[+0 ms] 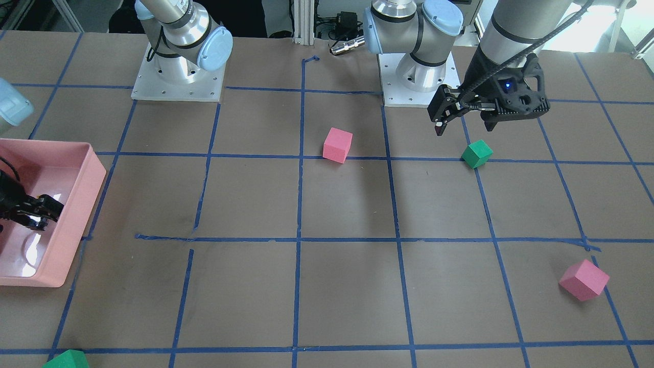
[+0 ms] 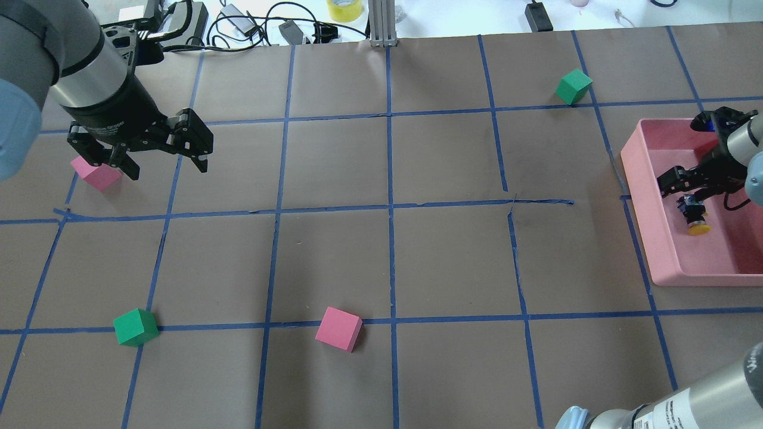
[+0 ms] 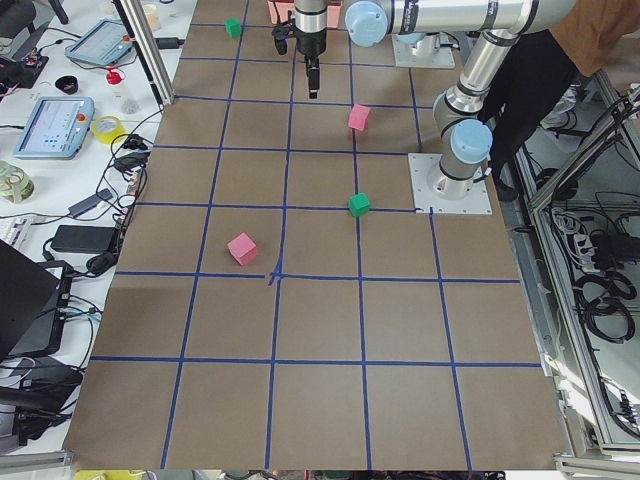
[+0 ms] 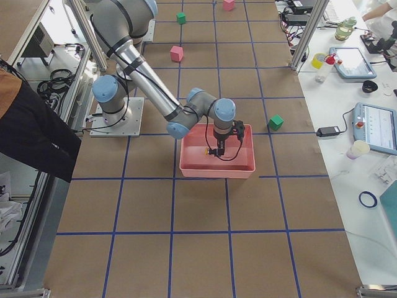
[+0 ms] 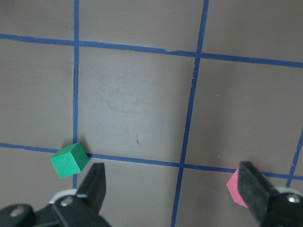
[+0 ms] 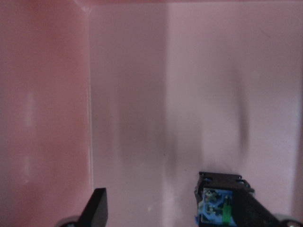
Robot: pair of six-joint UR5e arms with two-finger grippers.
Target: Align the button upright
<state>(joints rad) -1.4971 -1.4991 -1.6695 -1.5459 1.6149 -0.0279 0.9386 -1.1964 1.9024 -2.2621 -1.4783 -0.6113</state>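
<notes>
The left gripper [image 2: 167,168] is held wide open above the surface [image 2: 447,256], near a pink cube [image 2: 95,175]. At the right, the button [image 2: 694,218] is seen inside the pink tray [image 2: 647,202], just beside one finger of the right gripper [image 6: 173,208], which is spread wide.

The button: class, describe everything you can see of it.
The small button has a round yellow cap, a black body and a terminal end showing blue and green parts. It is inside the pink tray, between the fingers of the open right gripper, close against one and clear of the other. Its cap points away from the gripper, so not cap-up. Whether it rests on the floor is unclear.
</notes>
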